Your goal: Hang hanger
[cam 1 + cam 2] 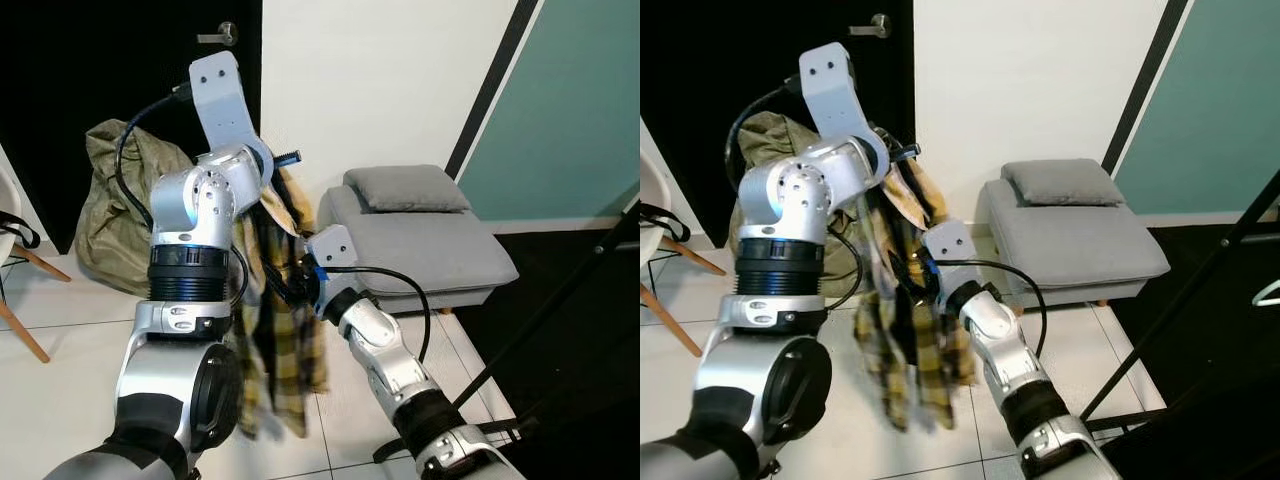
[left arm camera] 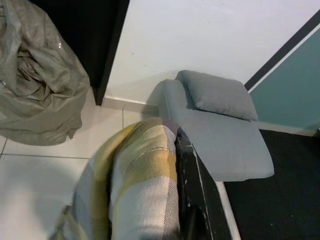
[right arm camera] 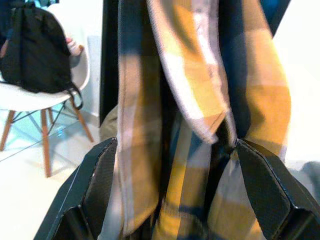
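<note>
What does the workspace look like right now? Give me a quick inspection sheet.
Surface: white tiled floor.
Job's things: yellow plaid shirt hangs between the arms.
Clutter: olive bag slumped by the dark door.
Grippers: left gripper raised, shirt draped against one finger; right gripper open, fingers either side of the hanging shirt.
Cables: black cables loop along both arms.
Surroundings: grey cushioned seat by the wall, white chair with a black backpack, black stand.

plaid shirt (image 1: 280,340) | yellow-grey-dark check | hanging limp, off floor
</note>
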### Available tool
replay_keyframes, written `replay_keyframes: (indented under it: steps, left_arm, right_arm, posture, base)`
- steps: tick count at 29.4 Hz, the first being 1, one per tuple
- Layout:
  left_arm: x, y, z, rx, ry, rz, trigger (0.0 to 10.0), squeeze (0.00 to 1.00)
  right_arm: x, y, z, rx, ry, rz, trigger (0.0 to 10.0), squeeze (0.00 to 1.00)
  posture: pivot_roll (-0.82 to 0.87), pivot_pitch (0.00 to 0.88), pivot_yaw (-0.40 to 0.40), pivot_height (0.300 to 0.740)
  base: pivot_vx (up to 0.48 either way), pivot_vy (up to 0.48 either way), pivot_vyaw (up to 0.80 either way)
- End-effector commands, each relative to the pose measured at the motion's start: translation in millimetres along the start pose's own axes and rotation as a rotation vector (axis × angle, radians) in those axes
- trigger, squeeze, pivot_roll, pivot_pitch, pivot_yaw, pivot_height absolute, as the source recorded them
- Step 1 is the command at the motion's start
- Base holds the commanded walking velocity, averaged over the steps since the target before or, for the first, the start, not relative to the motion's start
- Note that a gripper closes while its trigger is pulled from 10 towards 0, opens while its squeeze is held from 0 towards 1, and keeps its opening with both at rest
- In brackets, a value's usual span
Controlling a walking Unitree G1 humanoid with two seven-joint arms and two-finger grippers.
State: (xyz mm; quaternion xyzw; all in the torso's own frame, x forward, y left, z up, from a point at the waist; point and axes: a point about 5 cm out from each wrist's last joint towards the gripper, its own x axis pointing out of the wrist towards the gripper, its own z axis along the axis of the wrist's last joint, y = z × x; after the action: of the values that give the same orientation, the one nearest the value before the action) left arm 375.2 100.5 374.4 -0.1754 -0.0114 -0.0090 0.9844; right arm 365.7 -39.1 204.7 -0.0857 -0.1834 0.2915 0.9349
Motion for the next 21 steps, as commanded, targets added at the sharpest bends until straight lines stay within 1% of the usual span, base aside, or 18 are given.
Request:
replay_keyframes:
  steps: [1,4,7,9,15,19,20,21]
  left_arm:
    - [-6.0,-5.4,4.1,-0.009,-0.018,-0.024,0.0,0.0]
    - [-8.4,-6.5,3.5,-0.01,-0.013,-0.031,0.0,0.0]
    - [-11.2,-8.3,-0.8,-0.008,0.004,-0.041,0.0,0.0]
    - [-13.3,-10.2,-3.2,-0.013,0.015,-0.048,0.0,0.0]
    - [-15.6,-13.4,-4.2,-0.016,0.023,-0.06,0.0,0.0]
    - [-16.5,-15.4,-6.1,-0.016,0.029,-0.068,0.0,0.0]
    - [-16.9,-15.4,-6.4,-0.017,0.03,-0.069,0.0,0.0]
    - [-17.2,-15.4,-6.6,-0.017,0.031,-0.069,0.0,0.0]
  right_arm:
    - [0.8,-4.3,1.3,-0.038,-0.015,-0.019,10.0,0.0]
    - [1.5,-7.7,3.4,-0.05,-0.036,-0.042,10.0,0.0]
    - [3.6,-10.4,10.5,-0.045,-0.099,-0.063,10.0,0.0]
    - [5.9,-7.7,14.9,-0.049,-0.134,-0.053,10.0,0.0]
    - [8.9,-1.7,17.6,-0.063,-0.151,-0.029,10.0,0.0]
    - [11.8,5.7,17.9,-0.055,-0.154,0.004,10.0,0.0]
    - [12.2,8.1,17.5,-0.05,-0.154,0.017,6.2,0.0]
    - [12.4,9.5,17.2,-0.047,-0.154,0.024,6.2,0.0]
  posture:
    - [0.07,0.197,-0.073,0.74]
    - [0.07,0.197,-0.074,0.74]
    - [0.07,0.198,-0.076,0.74]
    - [0.07,0.198,-0.08,0.74]
    - [0.07,0.198,-0.08,0.74]
    - [0.07,0.198,-0.08,0.74]
    - [0.07,0.199,-0.086,0.74]
    - [0.07,0.199,-0.086,0.74]
  base:
    - [0.0,0.0,0.0]
    - [0.0,0.0,0.0]
    - [0.0,0.0,0.0]
    - [0.0,0.0,0.0]
    - [0.0,0.0,0.0]
    - [0.0,0.0,0.0]
    - [0.0,0.0,0.0]
    - [0.0,0.0,0.0]
